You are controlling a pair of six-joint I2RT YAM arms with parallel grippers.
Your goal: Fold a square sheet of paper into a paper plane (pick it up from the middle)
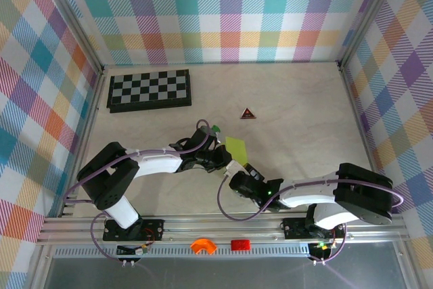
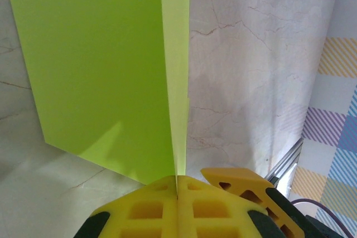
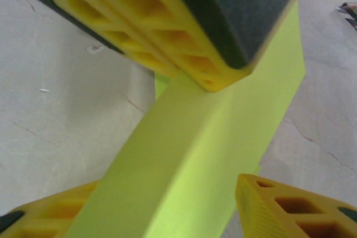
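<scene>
Left jaws tight on the lime paper plane (image 2: 100, 71), right jaws apart, astride its folded strip.

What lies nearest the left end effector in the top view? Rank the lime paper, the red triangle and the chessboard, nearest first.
1. the lime paper: clamped in the left end effector, mid-table.
2. the red triangle: just beyond the paper, slightly to the right.
3. the chessboard: farthest, at the far left of the table.
</scene>
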